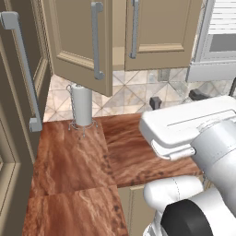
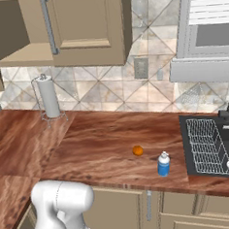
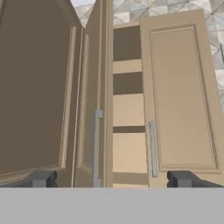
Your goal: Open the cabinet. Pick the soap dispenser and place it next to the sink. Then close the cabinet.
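Observation:
The beige cabinet [image 1: 152,27] hangs over the counter. Its left door [image 1: 76,32] stands swung out, while the right door [image 3: 181,96] is flush. In the hand view the gap between the doors shows bare shelves [image 3: 127,109]. My gripper [image 3: 111,180] is open, faces the cabinet from a short distance and holds nothing. One fingertip is well to the left of the left door's handle [image 3: 96,148], the other below the right door. The blue soap dispenser [image 2: 163,164] stands upright on the wooden counter, just left of the dark sink [image 2: 187,149] with its wire rack.
A small orange ball [image 2: 137,150] lies on the counter left of the dispenser. A paper towel roll [image 1: 82,107] on a wire stand sits under the open door. A tall darker brown cabinet [image 1: 14,152] with a grey handle bounds the left side. A window sill [image 2: 205,70] runs above the sink.

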### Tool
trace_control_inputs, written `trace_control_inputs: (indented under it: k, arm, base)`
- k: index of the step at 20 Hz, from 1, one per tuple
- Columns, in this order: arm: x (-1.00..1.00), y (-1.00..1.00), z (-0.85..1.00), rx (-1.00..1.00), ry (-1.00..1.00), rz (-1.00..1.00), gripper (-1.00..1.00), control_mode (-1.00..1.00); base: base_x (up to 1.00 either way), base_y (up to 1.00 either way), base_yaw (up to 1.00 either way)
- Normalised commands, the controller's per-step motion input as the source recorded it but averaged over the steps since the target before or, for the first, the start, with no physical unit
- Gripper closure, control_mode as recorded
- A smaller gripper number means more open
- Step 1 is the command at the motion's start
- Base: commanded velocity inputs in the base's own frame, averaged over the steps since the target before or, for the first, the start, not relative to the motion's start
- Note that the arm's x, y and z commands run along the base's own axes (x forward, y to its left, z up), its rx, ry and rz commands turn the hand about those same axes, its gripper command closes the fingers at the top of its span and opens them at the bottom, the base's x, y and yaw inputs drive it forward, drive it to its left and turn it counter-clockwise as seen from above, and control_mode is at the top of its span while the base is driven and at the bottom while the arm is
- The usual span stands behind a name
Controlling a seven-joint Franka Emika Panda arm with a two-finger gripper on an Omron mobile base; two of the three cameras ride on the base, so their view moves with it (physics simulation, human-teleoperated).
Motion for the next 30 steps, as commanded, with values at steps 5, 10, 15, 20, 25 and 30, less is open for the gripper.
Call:
trace_control_inputs:
  k: [5, 10, 15, 20, 25, 30]
  arm:
    - [0.18, 0.0, -0.23, -0.02, 0.0, 0.0, -1.0, -1.0]
    - [0.24, 0.0, -0.07, 0.0, 0.0, 0.0, -1.0, -1.0]
    - [0.07, 0.0, -0.02, 0.0, 0.0, -0.01, -1.0, -1.0]
    - [0.04, 0.03, -0.01, 0.0, 0.0, -0.04, -1.0, -1.0]
    - [0.02, 0.16, -0.02, 0.0, 0.0, -0.04, -1.0, -1.0]
    - [0.17, 0.13, -0.11, -0.01, 0.0, -0.05, -1.0, -1.0]
  base:
    - [0.0, 0.0, 0.0]
    - [0.0, 0.0, 0.0]
    - [0.0, 0.0, 0.0]
    - [0.0, 0.0, 0.0]
    - [0.0, 0.0, 0.0]
    - [0.0, 0.0, 0.0]
